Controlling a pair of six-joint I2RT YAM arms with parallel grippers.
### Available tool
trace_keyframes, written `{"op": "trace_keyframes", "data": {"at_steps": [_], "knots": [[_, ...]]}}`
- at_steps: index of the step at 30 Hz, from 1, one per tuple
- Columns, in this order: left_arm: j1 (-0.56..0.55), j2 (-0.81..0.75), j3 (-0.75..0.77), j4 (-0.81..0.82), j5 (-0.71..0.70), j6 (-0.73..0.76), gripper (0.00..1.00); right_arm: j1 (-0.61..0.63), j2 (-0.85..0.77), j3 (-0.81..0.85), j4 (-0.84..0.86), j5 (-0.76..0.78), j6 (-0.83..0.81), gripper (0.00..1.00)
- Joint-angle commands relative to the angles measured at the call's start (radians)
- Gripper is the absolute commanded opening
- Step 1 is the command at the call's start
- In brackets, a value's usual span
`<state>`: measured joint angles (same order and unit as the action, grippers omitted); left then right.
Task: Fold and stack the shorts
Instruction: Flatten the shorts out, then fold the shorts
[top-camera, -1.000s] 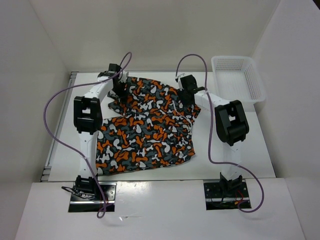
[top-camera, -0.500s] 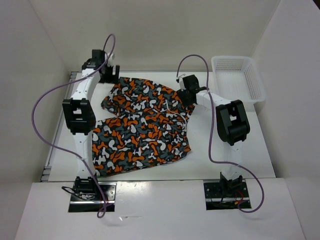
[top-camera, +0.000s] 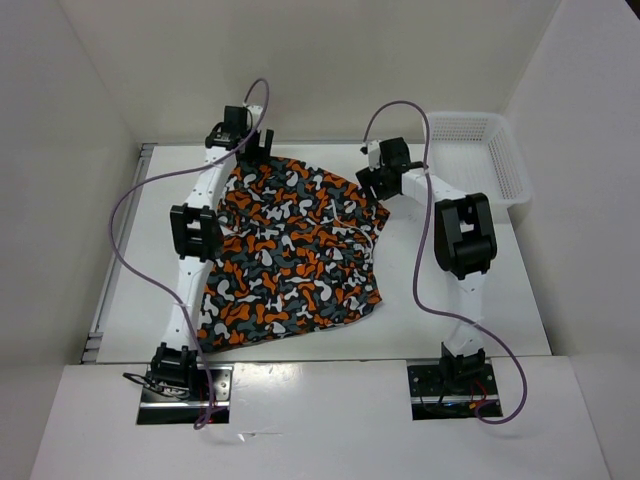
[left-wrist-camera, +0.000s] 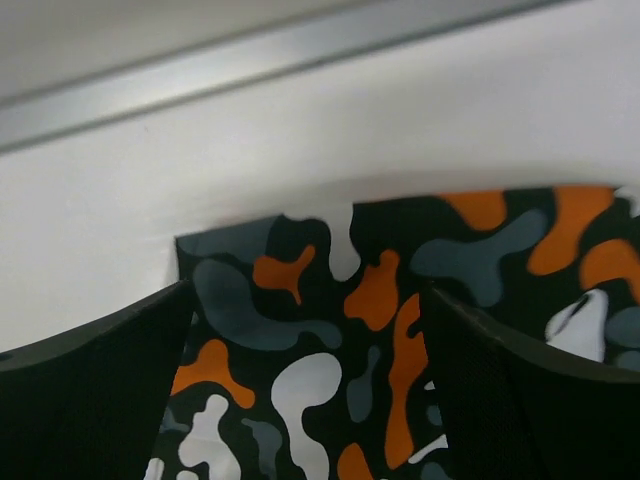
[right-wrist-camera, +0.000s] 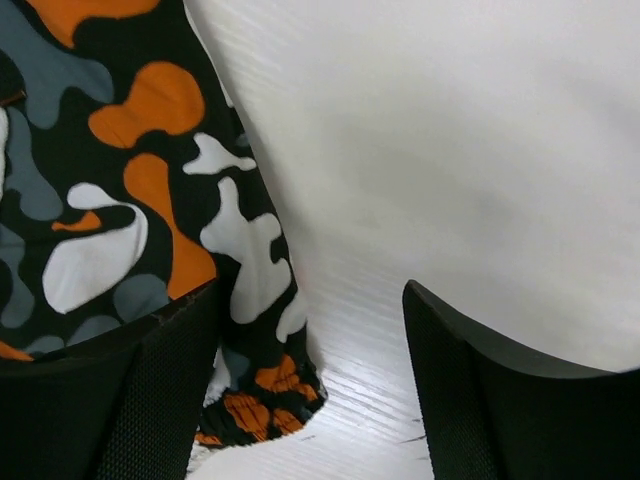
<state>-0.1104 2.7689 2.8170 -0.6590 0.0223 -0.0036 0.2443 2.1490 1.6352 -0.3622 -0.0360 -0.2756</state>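
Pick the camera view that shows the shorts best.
Top external: the shorts lie spread on the table, nearly whole in frame, only the left arm crossing one edge. Left wrist shows just a corner; right wrist just a side strip.

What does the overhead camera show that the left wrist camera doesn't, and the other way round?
Only the overhead view: the whole shorts spread on the table, the right gripper at the cloth's far right edge, and a white basket in the far right corner. Only the left wrist view: a close look at one corner of the print, lying beyond the left gripper's dark fingers, which stand wide apart and hold nothing. Both: the shorts, the table and the left gripper.
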Motion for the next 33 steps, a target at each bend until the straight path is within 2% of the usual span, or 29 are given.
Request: {"op": "trace_keyframes", "data": {"at_steps": [1, 11, 16, 29, 31, 32, 33], "knots": [[0.011, -0.008, 0.001, -0.005, -0.009, 0.004, 1.00, -0.017, 0.014, 0.055, -0.047, -0.094, 0.016, 0.77], [0.051, 0.032, -0.030, -0.014, 0.025, 0.004, 1.00, -0.017, 0.014, 0.012, -0.067, -0.139, 0.007, 0.80], [0.051, 0.070, -0.030, -0.004, -0.025, 0.004, 1.00, -0.017, 0.034, 0.012, -0.067, -0.128, -0.002, 0.80], [0.029, 0.162, 0.079, 0.015, 0.041, 0.004, 1.00, -0.017, 0.094, 0.023, -0.067, -0.108, -0.011, 0.80], [0.018, 0.162, 0.079, 0.004, 0.041, 0.004, 0.89, -0.017, 0.094, 0.023, -0.076, -0.108, -0.011, 0.73], [0.018, 0.162, 0.079, -0.005, 0.050, 0.004, 0.82, -0.017, 0.094, 0.012, -0.077, -0.108, -0.011, 0.70], [0.009, 0.162, 0.079, -0.005, 0.059, 0.004, 0.70, -0.017, 0.094, 0.002, -0.077, -0.108, -0.011, 0.63]]}}
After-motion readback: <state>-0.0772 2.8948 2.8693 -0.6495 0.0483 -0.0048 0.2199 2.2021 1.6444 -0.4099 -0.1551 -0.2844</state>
